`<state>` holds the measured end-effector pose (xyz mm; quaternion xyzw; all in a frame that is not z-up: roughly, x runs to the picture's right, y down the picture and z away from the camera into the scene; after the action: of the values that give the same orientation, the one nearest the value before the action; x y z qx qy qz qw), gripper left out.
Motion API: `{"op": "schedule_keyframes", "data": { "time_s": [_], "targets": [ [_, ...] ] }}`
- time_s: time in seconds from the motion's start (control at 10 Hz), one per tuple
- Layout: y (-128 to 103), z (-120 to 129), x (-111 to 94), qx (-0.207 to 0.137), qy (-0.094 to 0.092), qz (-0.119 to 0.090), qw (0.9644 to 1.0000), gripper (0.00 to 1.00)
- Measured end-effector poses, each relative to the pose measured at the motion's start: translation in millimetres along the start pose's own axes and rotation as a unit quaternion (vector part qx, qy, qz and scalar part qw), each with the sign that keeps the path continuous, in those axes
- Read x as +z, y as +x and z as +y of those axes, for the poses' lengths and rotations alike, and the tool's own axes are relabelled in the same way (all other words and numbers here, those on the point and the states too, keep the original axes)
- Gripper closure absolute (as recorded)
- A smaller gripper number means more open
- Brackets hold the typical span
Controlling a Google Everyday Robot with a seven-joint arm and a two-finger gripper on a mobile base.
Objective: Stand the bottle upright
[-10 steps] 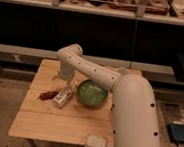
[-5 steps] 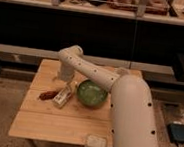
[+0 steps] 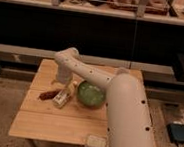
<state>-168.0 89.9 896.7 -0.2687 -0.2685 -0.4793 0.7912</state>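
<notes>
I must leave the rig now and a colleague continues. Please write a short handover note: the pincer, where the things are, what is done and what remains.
Pincer: low over the table, directly at the upper end of the bottle and left of the green bowl. Whether it has a grip on the bottle cannot be told.
Bottle: lying slanted on the wooden table, between the reddish-brown object and the green bowl.
Done: the pincer is at the bottle.
Left: secure the grip, stand the bottle upright, release and pull back.
</notes>
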Motion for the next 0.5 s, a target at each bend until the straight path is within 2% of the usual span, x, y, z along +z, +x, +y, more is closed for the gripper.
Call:
{"op": "schedule_keyframes", "data": {
  "time_s": [0.5],
  "targets": [
    [-7.3, 8.9, 4.3, 0.016, -0.014, 0.014, 0.9997, 0.20]
  ]
}}
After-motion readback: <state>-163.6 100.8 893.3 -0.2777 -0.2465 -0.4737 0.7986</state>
